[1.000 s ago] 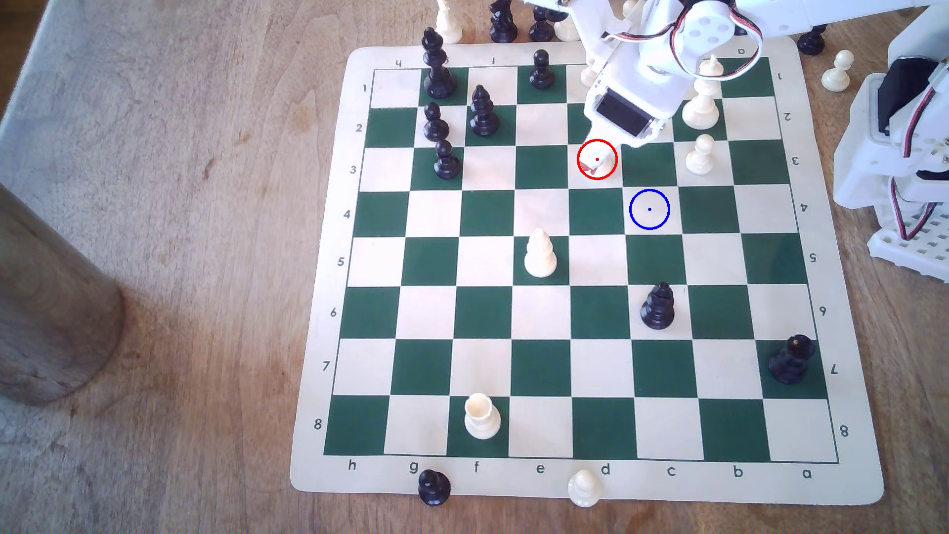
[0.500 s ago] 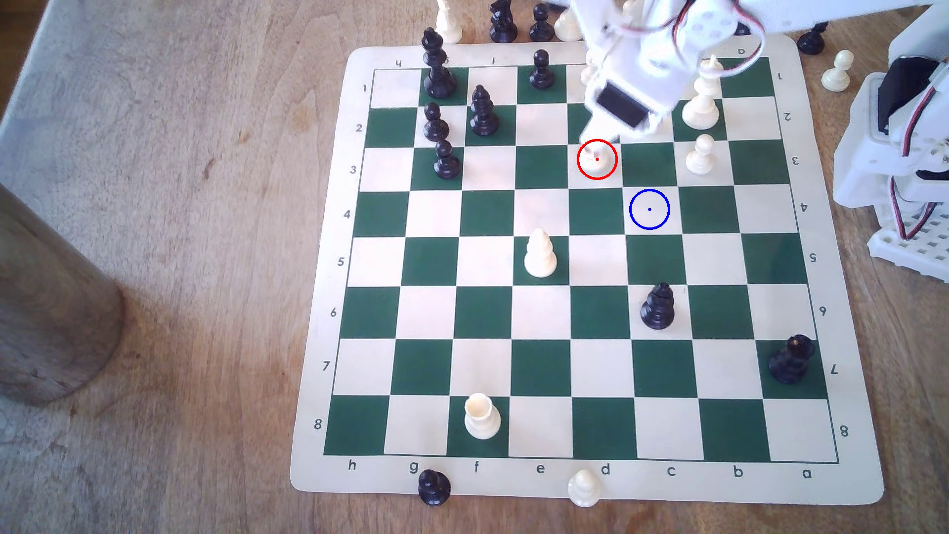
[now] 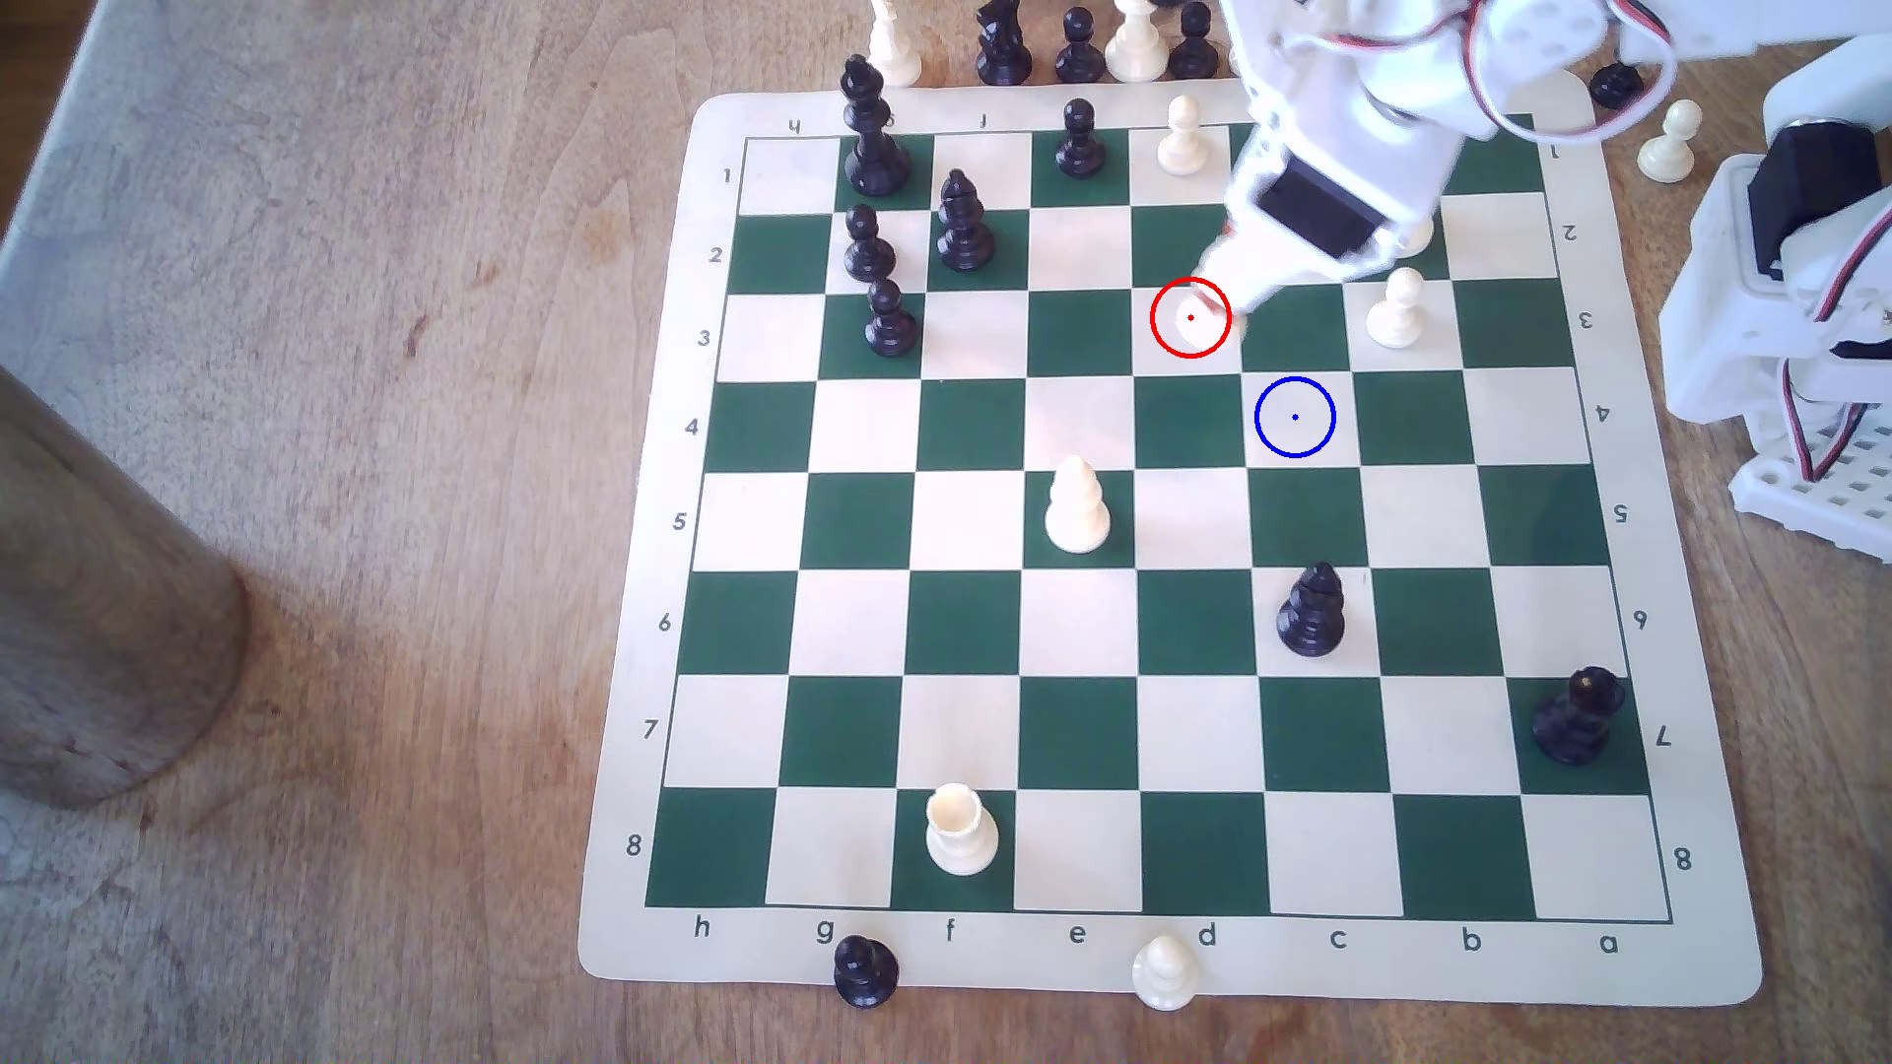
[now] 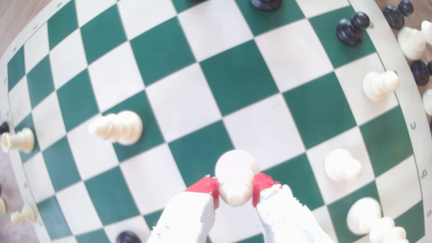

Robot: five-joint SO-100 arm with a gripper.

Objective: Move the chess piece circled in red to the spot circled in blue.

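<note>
Between red pads (image 4: pixel 259 187), bishop (image 4: pixel 235 184) – gripper (image 4: pixel 236 190) clamped

the board (image 3: pixel 1177 624) is green and cream checks with a cream border, sitting on a brown wood-grain table (image 3: pixel 358 512). pieces are either cream like the bishop (image 4: pixel 235 184) or black, and the white gripper (image 4: pixel 235 188) has red pads (image 4: pixel 258 187)

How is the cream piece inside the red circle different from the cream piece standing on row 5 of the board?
The chess piece circled in red sits between the red pads of the claw, which press its sides; the cream piece on row 5 stands free with nothing touching it. The circled piece is over a cream square, the other is on a green square. Both are cream with a round base.
</note>
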